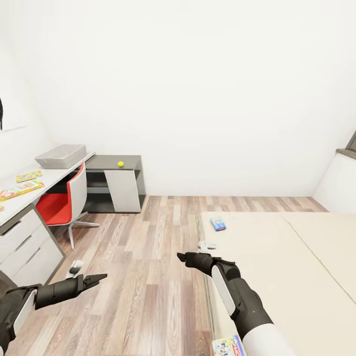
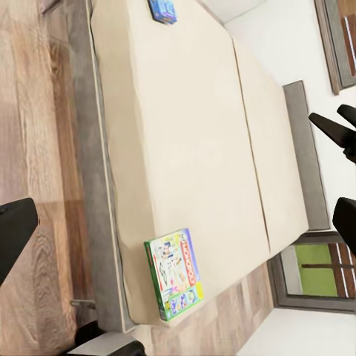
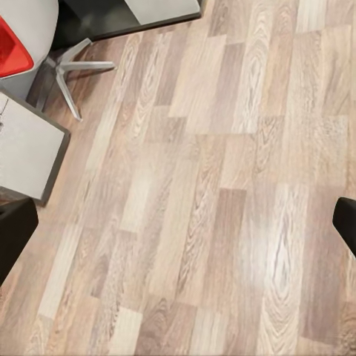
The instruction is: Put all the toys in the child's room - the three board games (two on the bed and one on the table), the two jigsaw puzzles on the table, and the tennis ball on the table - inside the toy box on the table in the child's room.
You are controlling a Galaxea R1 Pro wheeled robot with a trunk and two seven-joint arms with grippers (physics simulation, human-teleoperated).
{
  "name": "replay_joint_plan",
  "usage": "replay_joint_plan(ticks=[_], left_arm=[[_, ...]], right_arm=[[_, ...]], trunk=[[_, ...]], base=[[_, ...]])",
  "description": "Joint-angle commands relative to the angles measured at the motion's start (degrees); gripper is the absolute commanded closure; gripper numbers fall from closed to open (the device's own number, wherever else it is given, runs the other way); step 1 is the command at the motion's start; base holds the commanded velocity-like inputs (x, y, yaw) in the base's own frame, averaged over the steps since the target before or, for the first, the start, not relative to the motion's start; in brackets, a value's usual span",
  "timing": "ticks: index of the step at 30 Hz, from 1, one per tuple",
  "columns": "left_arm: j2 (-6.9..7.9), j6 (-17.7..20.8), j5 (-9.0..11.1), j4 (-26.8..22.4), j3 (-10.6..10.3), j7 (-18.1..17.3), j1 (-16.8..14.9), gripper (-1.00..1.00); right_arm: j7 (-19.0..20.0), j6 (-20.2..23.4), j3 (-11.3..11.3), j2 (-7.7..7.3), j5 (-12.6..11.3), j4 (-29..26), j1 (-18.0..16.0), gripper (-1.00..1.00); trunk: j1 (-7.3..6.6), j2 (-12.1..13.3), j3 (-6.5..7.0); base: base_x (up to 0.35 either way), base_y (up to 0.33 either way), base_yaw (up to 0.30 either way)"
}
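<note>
Our right gripper (image 1: 182, 256), nearer than the left gripper (image 1: 101, 278), hangs empty, fingers parted, short of the blue-teal board game (image 1: 218, 224) on the bed (image 1: 296, 267).

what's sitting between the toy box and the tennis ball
Nothing lies between them. In the head view, the toy box stands at the table's far end and the tennis ball on the dark cabinet top; the surface between is bare.
</note>
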Motion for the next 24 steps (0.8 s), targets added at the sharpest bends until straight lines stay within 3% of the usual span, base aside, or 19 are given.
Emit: replay_joint_plan(ticks=[1, 24], left_arm=[[0.01, 0.46, 0.22, 0.02, 0.00, -0.08, -0.05, -1.00], [0.02, 0.46, 0.22, 0.02, 0.04, -0.08, -0.05, -1.00]], right_arm=[[0.11, 0.30, -0.06, 0.02, 0.02, -0.07, -0.04, -1.00], [0.11, 0.30, -0.06, 0.02, 0.03, -0.07, -0.04, -1.00]], trunk=[[0.04, -0.13, -0.13], [0.04, -0.13, -0.13]], base=[[0.000, 0.230, 0.000], [0.000, 0.217, 0.000]])
